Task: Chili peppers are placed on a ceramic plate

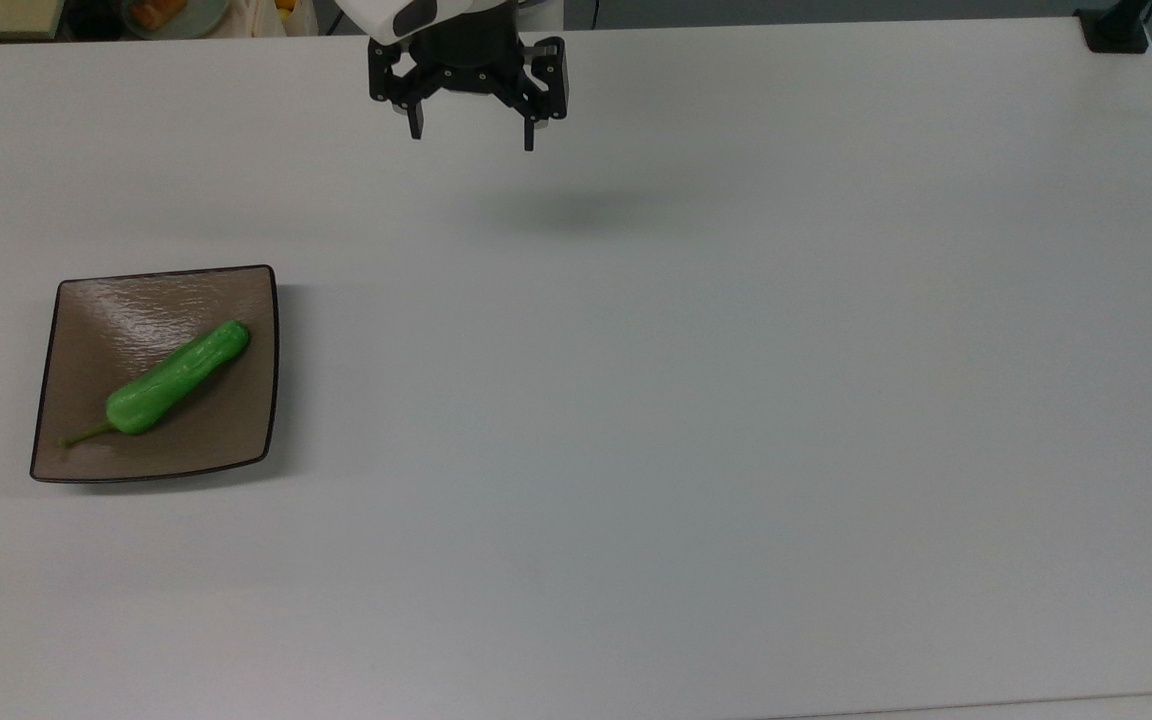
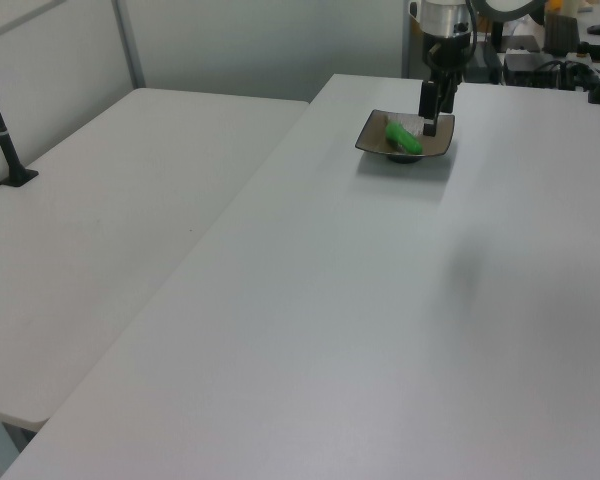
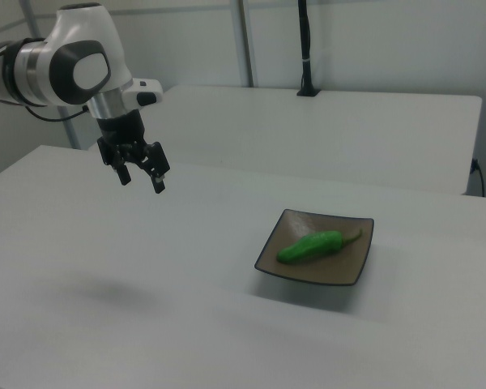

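We see 1 green chili pepper [image 1: 179, 377] lying diagonally on the square brown ceramic plate [image 1: 236, 300], which sits at the top view's left on the white table [image 1: 736, 400]. In the right view the pepper [image 3: 309, 246] rests inside the plate [image 3: 283, 263], its stem toward the far right corner. Our gripper [image 1: 472, 140] hangs above the table near the far edge in the top view, well apart from the plate, its 2 fingers spread and holding nothing.

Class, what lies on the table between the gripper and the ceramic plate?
Bare white table lies between the open gripper and the ceramic plate in the top view.
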